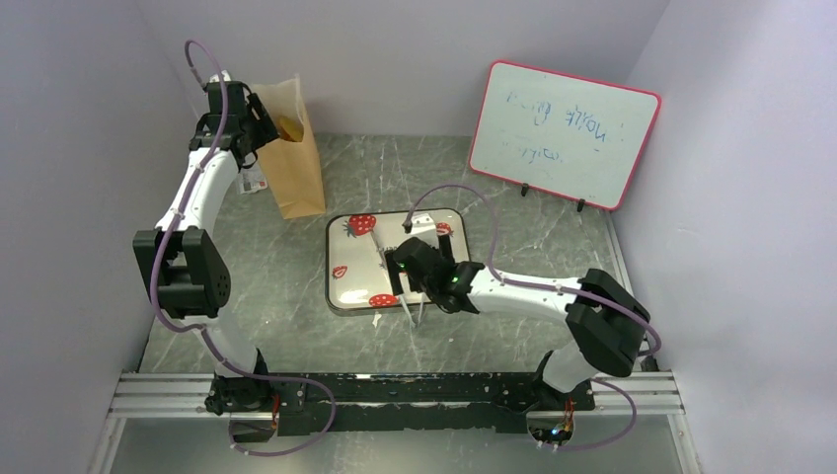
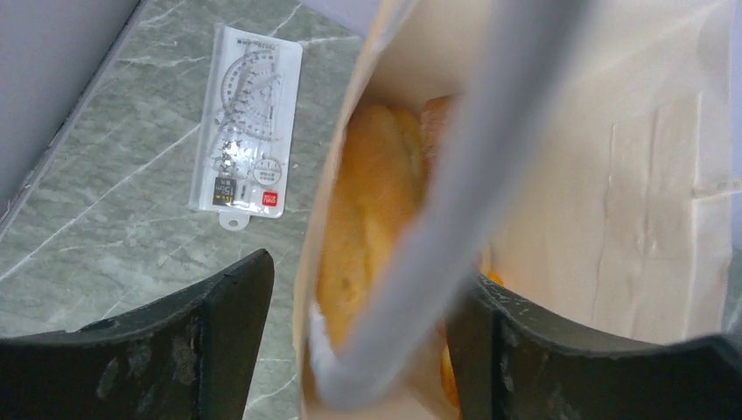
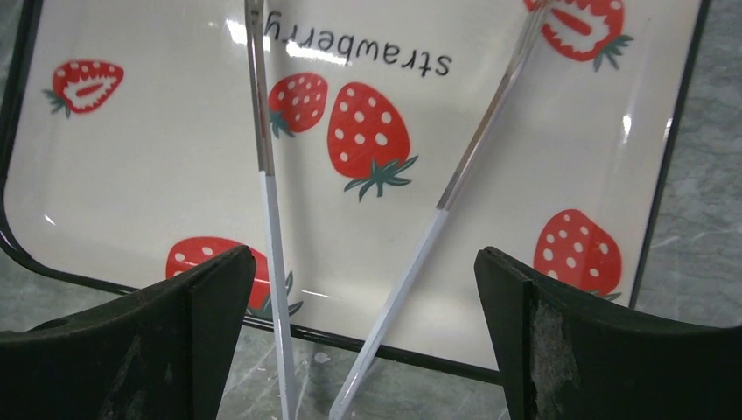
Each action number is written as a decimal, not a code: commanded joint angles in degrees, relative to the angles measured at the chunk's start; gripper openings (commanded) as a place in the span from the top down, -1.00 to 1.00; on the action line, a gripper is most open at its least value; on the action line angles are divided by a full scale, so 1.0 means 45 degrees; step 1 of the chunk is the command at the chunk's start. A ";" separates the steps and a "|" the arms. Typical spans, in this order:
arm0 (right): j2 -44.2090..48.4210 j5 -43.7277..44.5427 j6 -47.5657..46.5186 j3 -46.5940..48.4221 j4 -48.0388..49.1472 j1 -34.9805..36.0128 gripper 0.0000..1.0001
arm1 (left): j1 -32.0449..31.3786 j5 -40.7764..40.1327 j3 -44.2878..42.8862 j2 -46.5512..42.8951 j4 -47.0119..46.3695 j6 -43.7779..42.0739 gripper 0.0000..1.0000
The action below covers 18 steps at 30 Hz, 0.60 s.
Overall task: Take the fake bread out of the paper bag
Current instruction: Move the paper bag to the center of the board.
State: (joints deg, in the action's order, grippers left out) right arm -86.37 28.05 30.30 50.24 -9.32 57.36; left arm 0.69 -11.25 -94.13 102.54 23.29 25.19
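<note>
Jaws apart on both arms. L jaws straddle one wall of the paper bag (image 1: 296, 163) at its mouth, one finger outside, other at the opening, not clamped. Fake bread (image 2: 367, 219) is inside the bag, none seen out. R jaws hang low over chopsticks (image 3: 269, 201) on strawberry tray (image 3: 131, 175). Task barely begun, all pcs left to pull.
</note>
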 commanded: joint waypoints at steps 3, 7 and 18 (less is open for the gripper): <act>-0.0736 0.0046 -0.0154 -0.0109 0.0636 0.0472 -1.00 | -0.0114 -0.0470 -0.0400 0.0652 -0.0154 -0.0714 0.00; -0.1290 0.0172 -0.0100 0.0035 0.0760 0.0621 -1.00 | -0.0114 -0.0379 -0.0459 0.0846 -0.0214 -0.0792 0.33; -0.2115 0.0141 -0.0112 -0.0060 0.1253 0.0630 -1.00 | -0.0162 -0.0428 -0.0542 0.1059 -0.0217 -0.0793 0.86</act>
State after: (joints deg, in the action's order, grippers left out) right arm -94.89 27.83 29.93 50.09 -5.89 59.92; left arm 0.51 -12.29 -95.85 105.67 20.82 22.04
